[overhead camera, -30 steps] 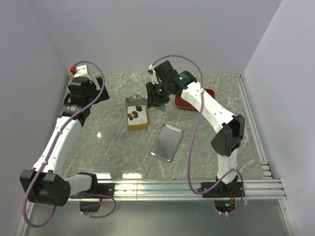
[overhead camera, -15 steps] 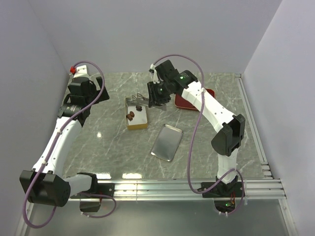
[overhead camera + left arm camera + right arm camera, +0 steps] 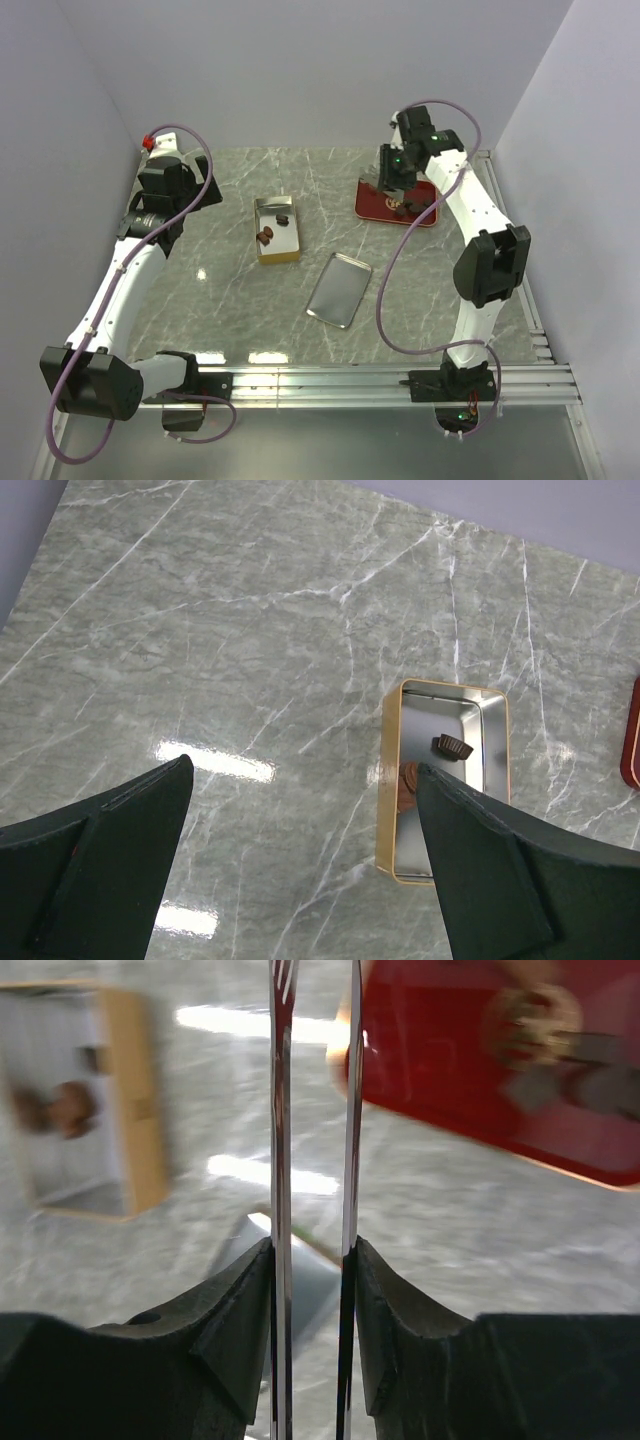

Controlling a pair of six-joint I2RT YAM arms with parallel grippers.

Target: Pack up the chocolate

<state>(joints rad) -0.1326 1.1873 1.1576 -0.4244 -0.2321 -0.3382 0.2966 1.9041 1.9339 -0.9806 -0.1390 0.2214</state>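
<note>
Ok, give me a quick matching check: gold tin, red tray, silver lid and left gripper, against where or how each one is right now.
Things:
1. gold tin
2. red tray
3. silver lid
4. left gripper

States:
A. wide open, holding nothing
B. far right, under the right gripper and its tongs
C. has chocolate in it
D. lying flat on the table, nothing on it

Pairs: 1-C, 2-B, 3-D, 4-A
</note>
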